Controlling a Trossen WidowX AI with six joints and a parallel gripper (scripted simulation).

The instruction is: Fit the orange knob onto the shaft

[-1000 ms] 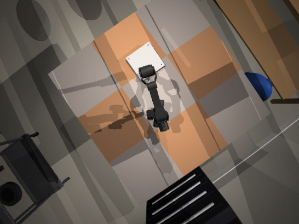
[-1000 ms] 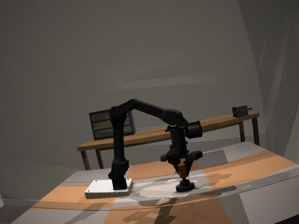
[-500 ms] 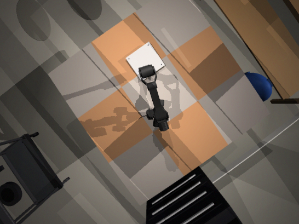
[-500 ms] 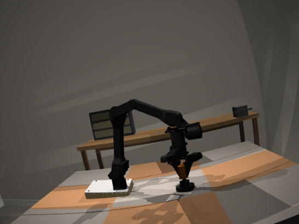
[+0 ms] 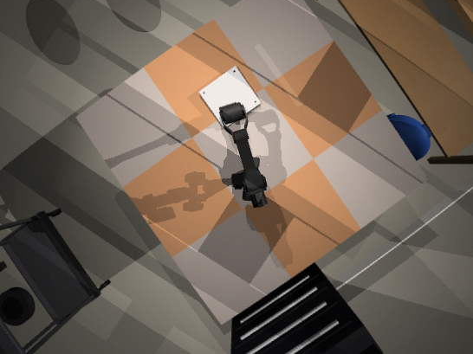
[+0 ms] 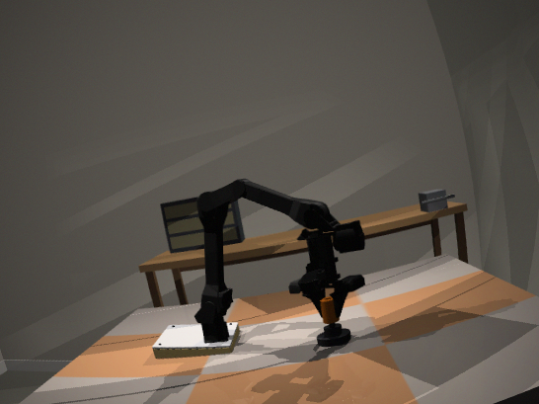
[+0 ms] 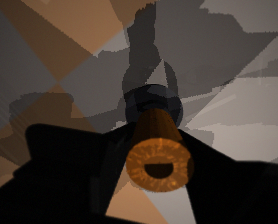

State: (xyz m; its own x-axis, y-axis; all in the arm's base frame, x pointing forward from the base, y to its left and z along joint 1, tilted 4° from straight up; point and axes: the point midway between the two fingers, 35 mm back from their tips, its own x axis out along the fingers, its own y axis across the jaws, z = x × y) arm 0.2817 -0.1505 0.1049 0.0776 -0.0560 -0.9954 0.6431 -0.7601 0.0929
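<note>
The orange knob [image 6: 328, 310] [image 7: 156, 126] is held upright between the fingers of my gripper [image 6: 328, 312], which is shut on it. In the wrist view its near end face shows a D-shaped hole with the flat side toward the top of the picture. The dark round pedestal [image 6: 334, 338] [image 7: 171, 106] stands on the table right under the knob. In the exterior view the knob's lower end is above the pedestal's wide base, at the top of a narrower dark part. The shaft itself is hidden, and whether the knob is around it I cannot tell. The top view shows the arm from above, hiding knob and pedestal.
The arm's white base plate [image 5: 225, 88] [image 6: 178, 338] lies on the orange and grey checkered table [image 5: 338, 191]. A wooden bench [image 6: 276, 254] stands behind. A blue round object [image 5: 411, 136] and a black slatted unit [image 5: 299, 317] stand off the table's edges.
</note>
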